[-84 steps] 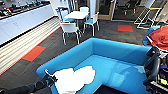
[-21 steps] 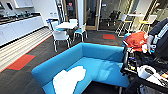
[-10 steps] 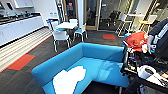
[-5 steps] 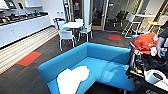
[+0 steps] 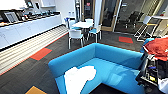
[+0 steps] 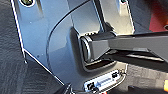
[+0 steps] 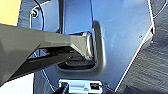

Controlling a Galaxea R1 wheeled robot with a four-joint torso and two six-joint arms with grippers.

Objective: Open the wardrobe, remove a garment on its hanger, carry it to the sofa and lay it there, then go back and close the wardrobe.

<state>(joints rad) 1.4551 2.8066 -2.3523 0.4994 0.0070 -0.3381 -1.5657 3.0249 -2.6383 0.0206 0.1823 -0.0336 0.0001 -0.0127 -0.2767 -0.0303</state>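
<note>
The white shirt (image 5: pixel 79 77) now lies on the blue sofa (image 5: pixel 117 66), the view has swung, hand states unreadable.

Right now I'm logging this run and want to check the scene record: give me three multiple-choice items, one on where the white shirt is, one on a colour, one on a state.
1. Where is the white short-sleeved shirt of thin fabric?
A. on the bright blue upholstered sofa's seat
B. on the dark carpet floor
C. over a small white chair

2. What colour is the rectangular carpet patch beside the long white counter?
A. green
B. orange-red
C. purple

3. How does the shirt lie?
A. hung upright from a rail
B. folded into a neat square
C. spread loosely, crumpled, on the seat

Answers: 1 A, the head view shows the shirt resting on the blue seat near its front edge. 2 B, the patch reads orange-red against the dark carpet. 3 C, the fabric lies flat and uneven, with no rail near it.
</note>
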